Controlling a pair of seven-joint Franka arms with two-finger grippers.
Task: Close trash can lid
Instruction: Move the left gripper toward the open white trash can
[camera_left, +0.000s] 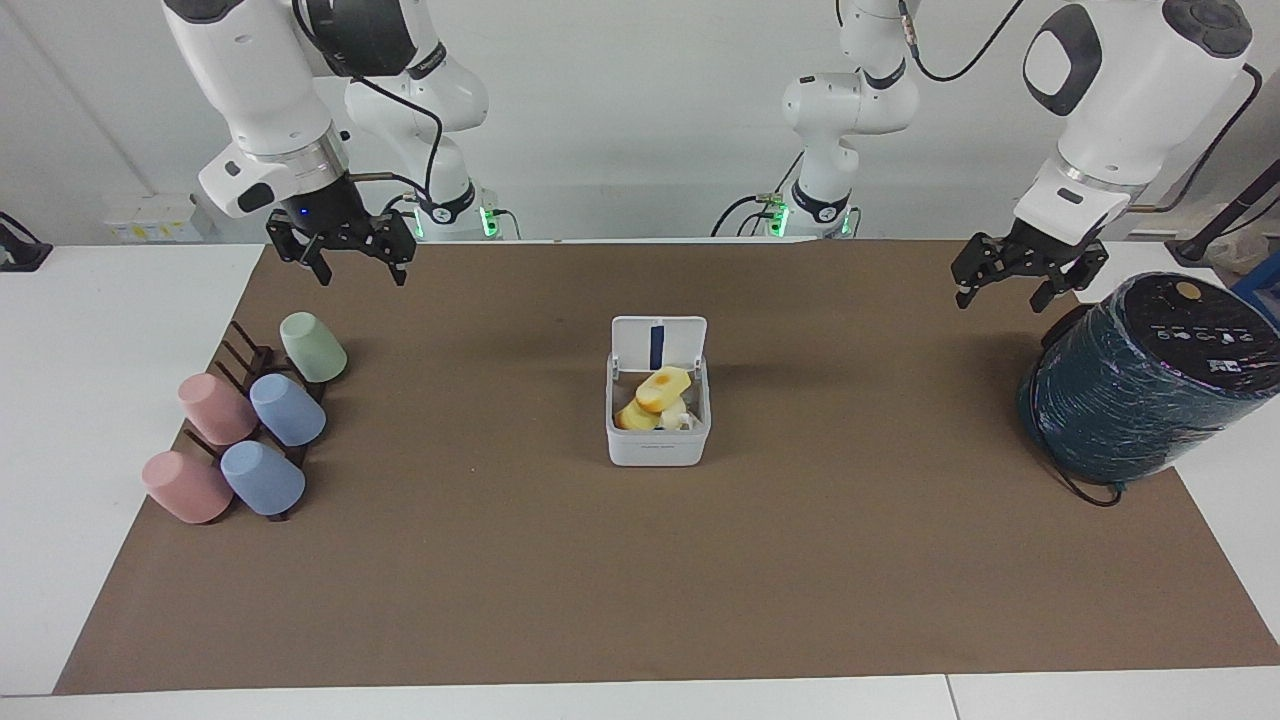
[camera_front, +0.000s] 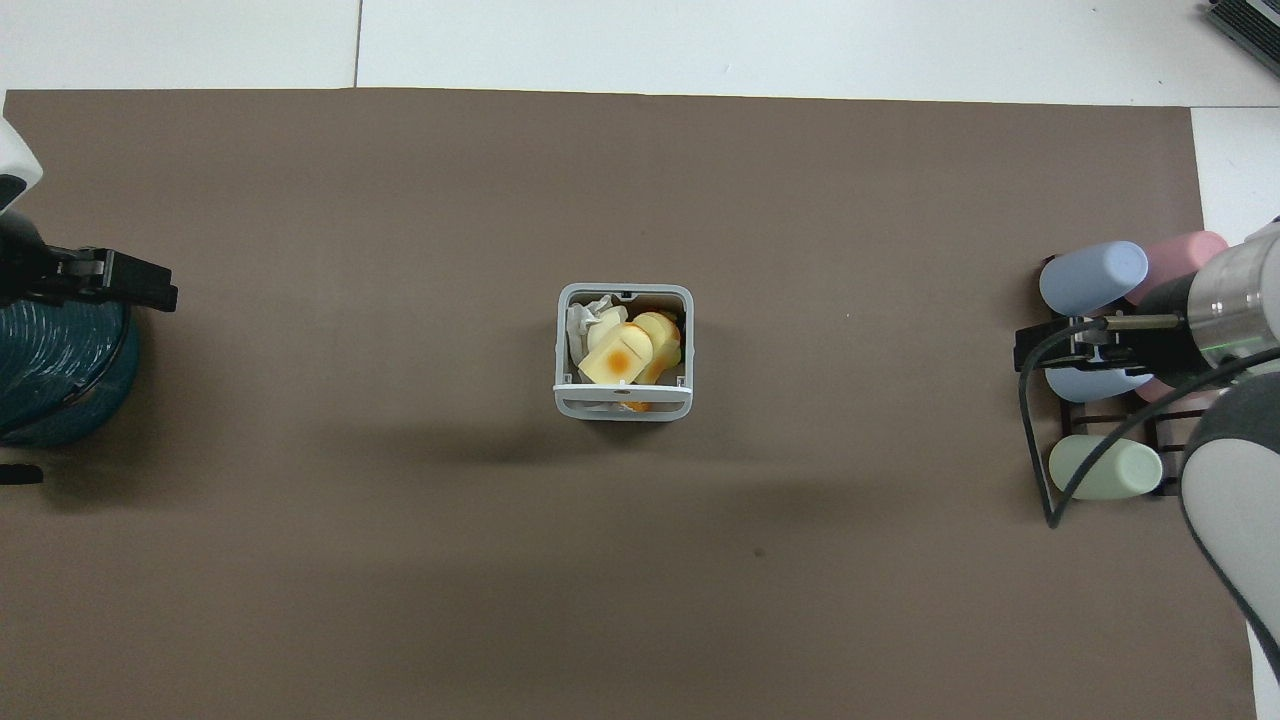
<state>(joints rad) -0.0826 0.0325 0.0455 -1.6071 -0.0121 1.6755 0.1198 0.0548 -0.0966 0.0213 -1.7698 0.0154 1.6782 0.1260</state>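
Note:
The trash can (camera_left: 657, 446) is a small white square box in the middle of the brown mat, also in the overhead view (camera_front: 560, 350). Its lid (camera_left: 658, 343) stands open and upright on the side nearer the robots, with the blue strip showing; from overhead the lid (camera_front: 622, 402) is seen edge-on. Yellow fruit pieces and crumpled paper lie inside. My right gripper (camera_left: 362, 278) hangs open and empty over the mat near the cup rack, also in the overhead view (camera_front: 1028, 350). My left gripper (camera_left: 1000, 302) hangs open and empty beside the teal cylinder, also in the overhead view (camera_front: 160, 292).
A large dark teal cylinder (camera_left: 1150, 380) stands at the left arm's end of the table. A dark rack with several pastel cups (camera_left: 250, 430) lying on it sits at the right arm's end. The brown mat (camera_left: 640, 600) covers most of the table.

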